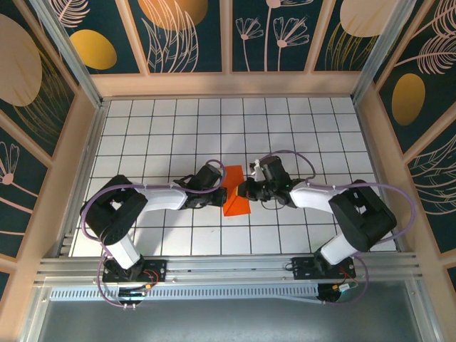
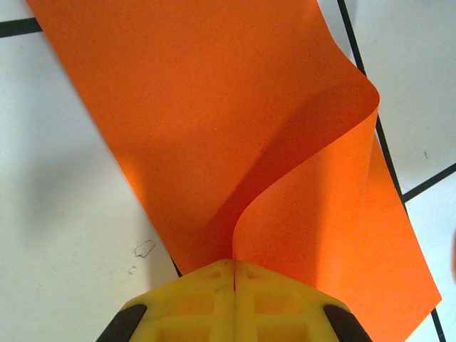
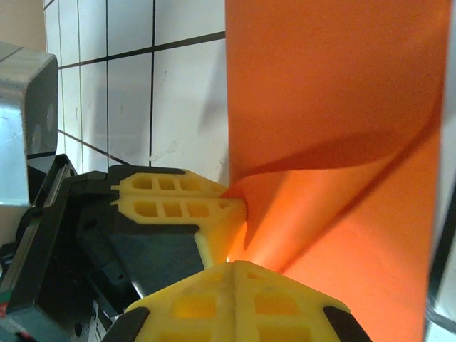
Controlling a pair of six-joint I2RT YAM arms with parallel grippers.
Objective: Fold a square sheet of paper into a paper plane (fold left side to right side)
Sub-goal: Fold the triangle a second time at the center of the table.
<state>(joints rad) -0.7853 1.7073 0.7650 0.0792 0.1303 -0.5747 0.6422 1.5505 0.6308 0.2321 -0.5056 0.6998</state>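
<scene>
Orange square sheet of paper (image 1: 235, 201) is clamped by closed left jaws at 9 o'clock, right jaws empty above it; its curl is shown by wrist views.

We see a white table (image 1: 285, 121) ruled with thin black lines into a grid. A pale wooden border (image 1: 228, 84) frames it on three sides. Above it rise dark teal panels (image 1: 185, 35) printed with gold ovals and line-drawn flowers. Along the near edge we find a metal rail (image 1: 228, 265) and, just below, a slotted strip (image 1: 214, 293). The left wrist view shows us a small scuff (image 2: 144, 249) on a white tile.
</scene>
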